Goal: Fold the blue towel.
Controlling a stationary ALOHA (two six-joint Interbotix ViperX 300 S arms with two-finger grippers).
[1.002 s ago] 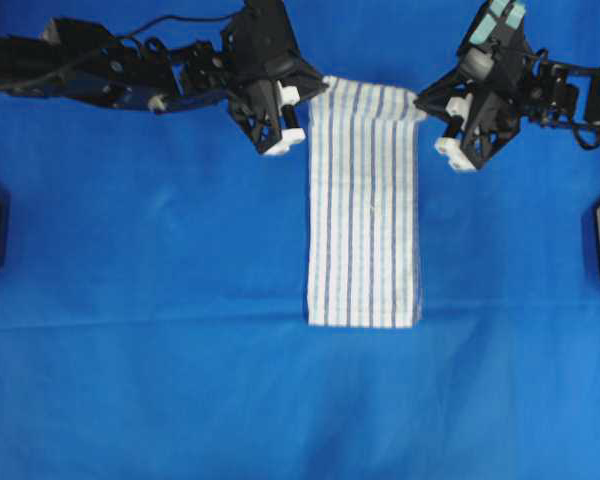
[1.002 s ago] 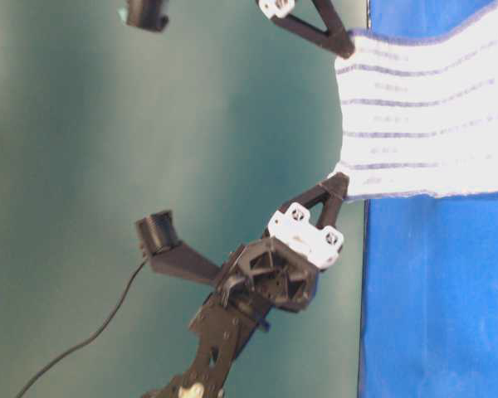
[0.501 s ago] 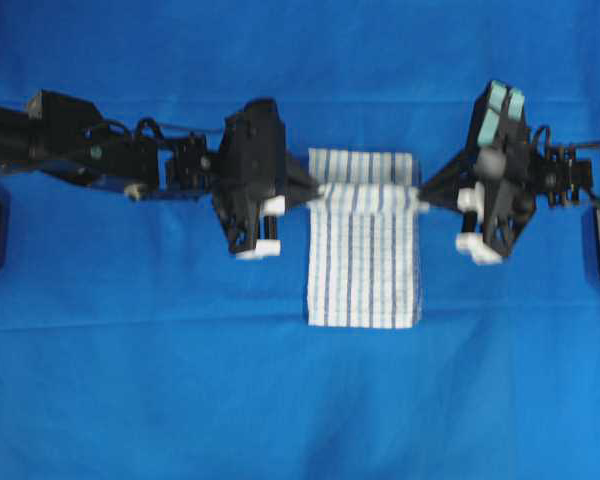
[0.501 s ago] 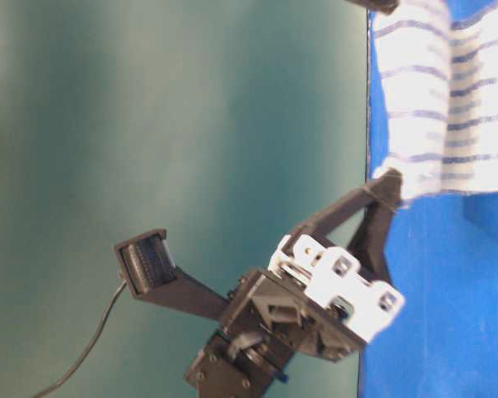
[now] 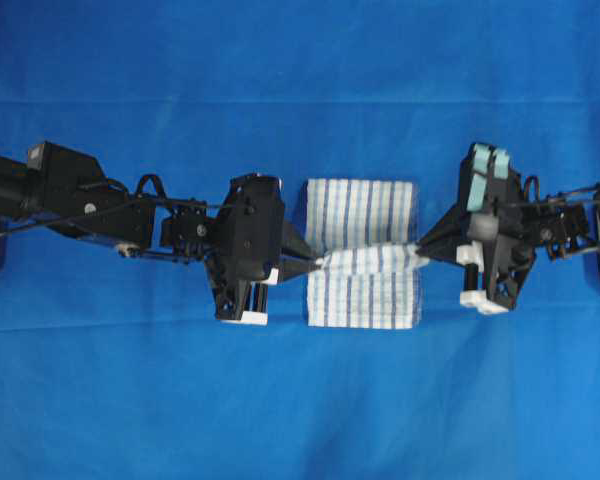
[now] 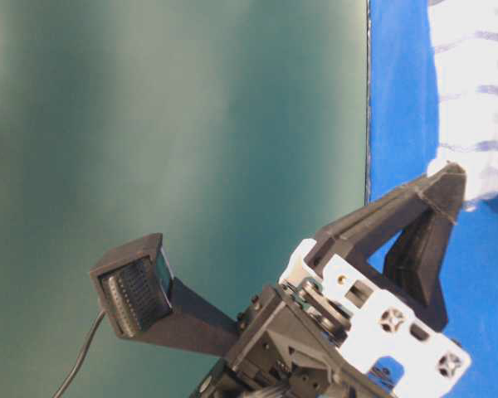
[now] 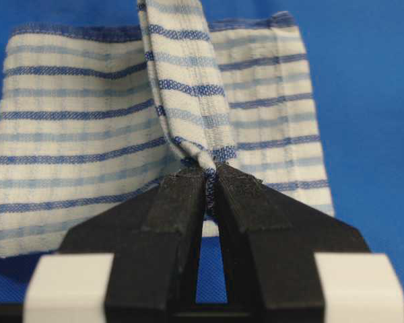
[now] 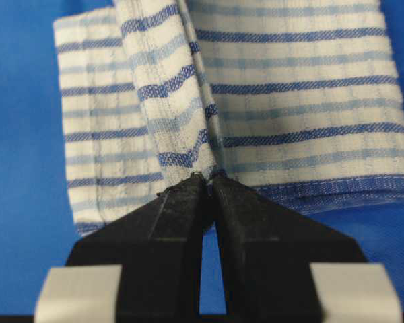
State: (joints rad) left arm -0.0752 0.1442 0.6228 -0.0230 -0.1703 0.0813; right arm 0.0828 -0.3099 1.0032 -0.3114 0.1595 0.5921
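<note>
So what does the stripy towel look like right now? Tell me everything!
The blue towel is white woven cloth with thin dark-blue and light-blue stripes. It lies mid-fold on the plain blue cloth. The left gripper and right gripper each pinch a corner of one end, holding that edge raised across the middle, stretched between them. The rest lies flat, already in layers.

Scene evenly, brightly lit; only soft shadows cast. Overhead view slightly blurred. Table-level view perhaps defocused on near gripper (image 6: 448, 186). Wrist views sharp.
</note>
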